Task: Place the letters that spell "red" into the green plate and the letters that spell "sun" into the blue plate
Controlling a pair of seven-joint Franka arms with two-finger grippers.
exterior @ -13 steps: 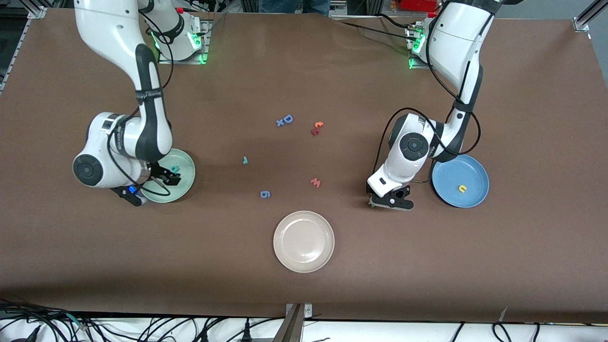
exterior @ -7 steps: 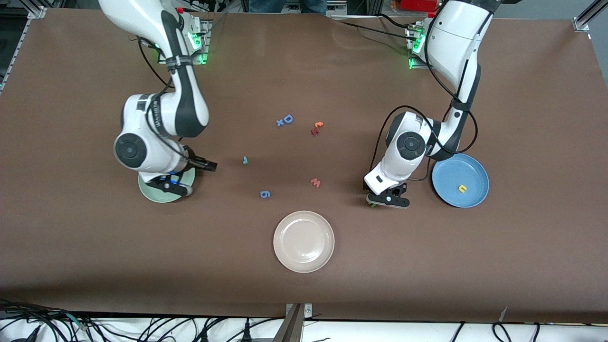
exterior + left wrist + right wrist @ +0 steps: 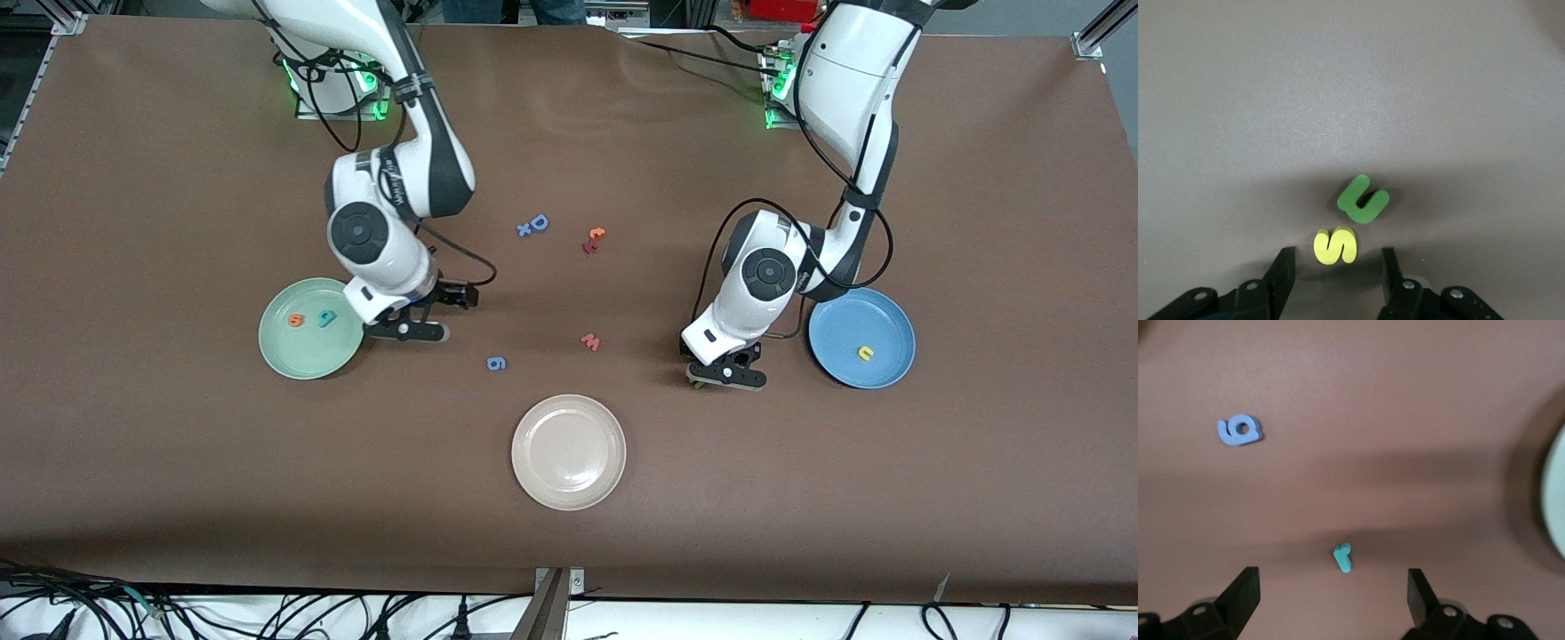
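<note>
Pincers both gape: left pincer (image 3: 1335,270) low around yellow "s" (image 3: 1335,245), right pincer (image 3: 1331,597) over teal "r" (image 3: 1343,557).

Hidden from the front camera by the arms: teal "r" (image 3: 1343,557), yellow "s" (image 3: 1335,245). Green plate (image 3: 1555,500) blurred, cut off at the right wrist view's edge.

This is a robotics lab. Two white robot arms (image 3: 391,178) are bolted to metal mounts with green status lights at the top of the frame, over a brown-covered table (image 3: 178,489). Loose black cables (image 3: 293,613) trail along the bottom edge, and aluminium framing (image 3: 1098,31) shows at the upper corners.
</note>
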